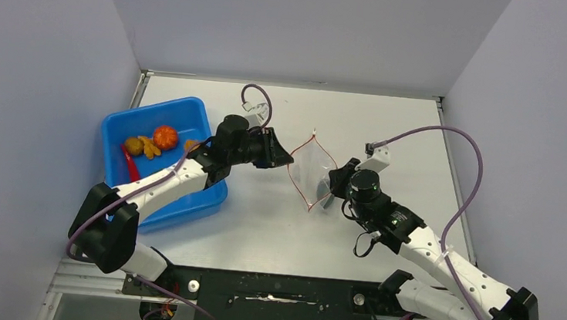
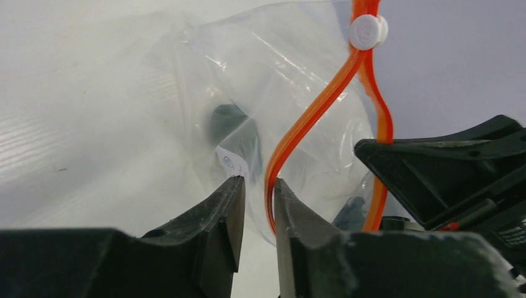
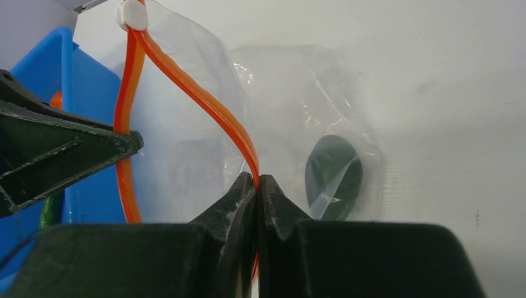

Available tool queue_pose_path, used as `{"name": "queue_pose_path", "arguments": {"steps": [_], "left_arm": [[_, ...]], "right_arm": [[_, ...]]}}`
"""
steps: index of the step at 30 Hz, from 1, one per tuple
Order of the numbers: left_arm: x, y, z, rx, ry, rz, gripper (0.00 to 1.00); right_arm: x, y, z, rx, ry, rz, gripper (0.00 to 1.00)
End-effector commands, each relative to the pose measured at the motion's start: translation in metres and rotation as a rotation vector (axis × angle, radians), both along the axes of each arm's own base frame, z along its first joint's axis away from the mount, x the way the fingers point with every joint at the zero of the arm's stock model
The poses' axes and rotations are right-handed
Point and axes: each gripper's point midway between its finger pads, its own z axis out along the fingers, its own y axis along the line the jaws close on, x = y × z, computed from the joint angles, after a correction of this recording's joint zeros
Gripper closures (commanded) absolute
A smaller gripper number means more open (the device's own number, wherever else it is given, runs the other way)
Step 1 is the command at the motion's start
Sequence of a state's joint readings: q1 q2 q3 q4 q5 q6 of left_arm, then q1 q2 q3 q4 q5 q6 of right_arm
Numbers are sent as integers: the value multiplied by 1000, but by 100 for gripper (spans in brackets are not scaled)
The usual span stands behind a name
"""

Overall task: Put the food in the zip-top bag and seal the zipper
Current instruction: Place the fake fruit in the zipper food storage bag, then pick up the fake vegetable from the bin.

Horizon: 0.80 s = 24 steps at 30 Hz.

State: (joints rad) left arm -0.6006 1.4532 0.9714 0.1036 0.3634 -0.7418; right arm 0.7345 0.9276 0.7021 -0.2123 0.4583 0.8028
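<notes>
The clear zip-top bag [image 1: 312, 172] stands between my two grippers with its mouth bowed open. Its red-orange zipper [image 2: 310, 115] runs up to a white slider [image 2: 366, 31]. My left gripper [image 2: 259, 181] is narrowly open; one zipper strip lies between its fingers, against the right one. My right gripper [image 3: 257, 177] is shut on the other zipper strip [image 3: 198, 96]. A dark green oval piece [image 3: 334, 177] lies inside the bag. The orange fruit [image 1: 165, 136], yellow-brown lumps [image 1: 142, 146] and red chili [image 1: 131, 164] lie in the blue tray [image 1: 149, 108].
The blue tray sits at the table's left, under my left forearm. Grey walls close in the table on the left, back and right. Purple cables arc over both arms.
</notes>
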Motion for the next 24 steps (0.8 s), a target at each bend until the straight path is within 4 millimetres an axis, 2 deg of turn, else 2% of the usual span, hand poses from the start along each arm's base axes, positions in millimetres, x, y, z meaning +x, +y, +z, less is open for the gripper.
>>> {"name": "queue_pose_path", "arguments": {"steps": [1, 12, 17, 24], "left_arm": [[2, 14, 8, 46, -49, 38, 71], [5, 59, 27, 173, -128, 169, 33], [8, 88, 38, 255, -172, 251, 29], [13, 147, 49, 365, -210, 357, 28]], "right_arm": [[8, 21, 29, 138, -77, 33, 100], [14, 40, 32, 180, -74, 83, 100], [14, 43, 32, 182, -71, 93, 100], [11, 36, 32, 156, -62, 75, 100]]}}
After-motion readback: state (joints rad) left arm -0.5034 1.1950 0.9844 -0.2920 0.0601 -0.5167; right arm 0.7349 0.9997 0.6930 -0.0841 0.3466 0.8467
